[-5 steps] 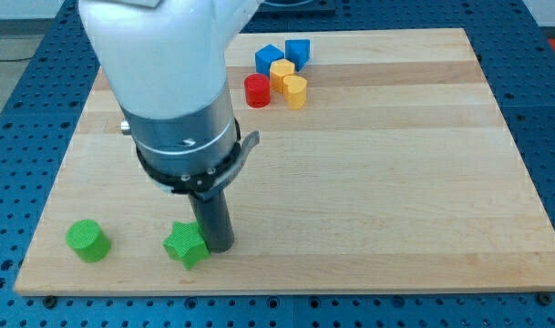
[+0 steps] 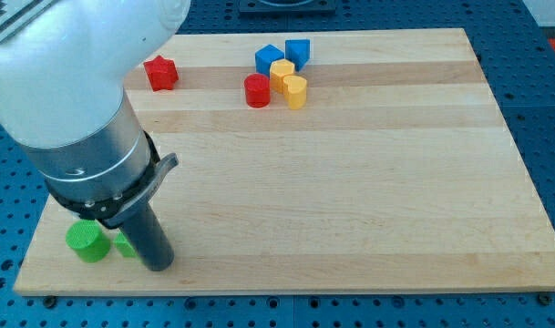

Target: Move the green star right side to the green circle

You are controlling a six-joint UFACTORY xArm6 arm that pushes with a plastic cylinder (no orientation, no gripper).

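The green circle block point(image 2: 86, 242) sits near the board's bottom left corner. The green star point(image 2: 124, 245) lies just to its right, almost touching it, and is mostly hidden behind my rod; only a small green patch shows. My tip point(image 2: 159, 265) rests on the board right against the star's right side, slightly lower in the view. The arm's large body covers the upper left of the view.
A red star point(image 2: 160, 73) lies at the top left of the wooden board point(image 2: 368, 182). A cluster at the top middle holds a red cylinder point(image 2: 257, 90), two yellow blocks point(image 2: 289, 82) and two blue blocks point(image 2: 284, 55).
My tip has moved left, pushing the green star left until it sits next to the green circle. The arm's body moved left too, uncovering the red star.
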